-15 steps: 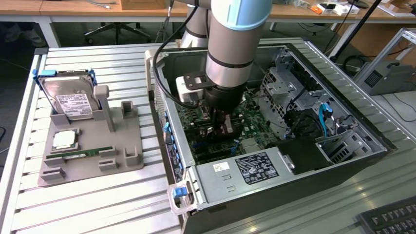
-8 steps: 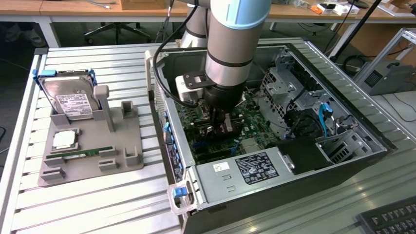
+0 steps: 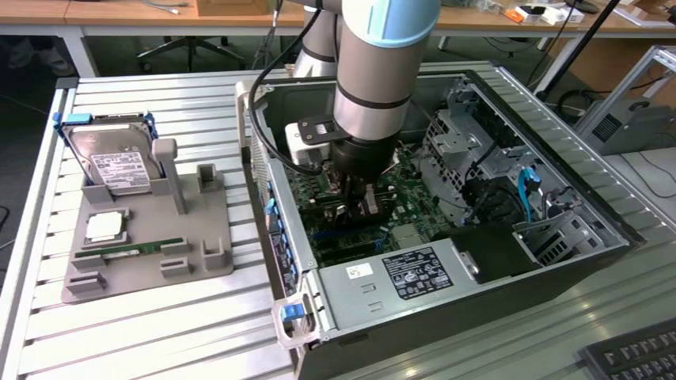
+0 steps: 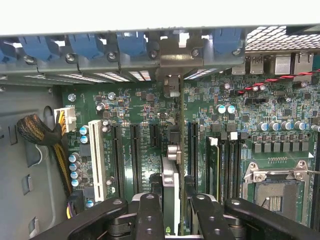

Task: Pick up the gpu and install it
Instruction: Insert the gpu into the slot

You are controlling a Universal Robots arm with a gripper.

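Note:
In the wrist view the gpu (image 4: 170, 182) appears edge-on as a thin upright card, with its silver end bracket reaching the case's rear slot openings. My gripper (image 4: 171, 202) is shut on it, one black finger (image 4: 150, 210) on each side. The card stands over the motherboard (image 4: 280, 110), in line with the gap between the black expansion slots (image 4: 135, 150) and the RAM slots. In the exterior view my gripper (image 3: 354, 196) is deep inside the open computer case (image 3: 560, 265), just above the board. Whether the card is seated in a slot cannot be told.
A grey fixture (image 3: 158, 273) at the exterior view's left holds a hard drive (image 3: 119, 162), a CPU (image 3: 106, 227) and a RAM stick (image 3: 127, 252). Inside the case are the power supply (image 3: 423, 273), a drive cage (image 3: 465, 134) and a cable bundle (image 4: 37, 132). A keyboard (image 3: 634, 356) lies nearby.

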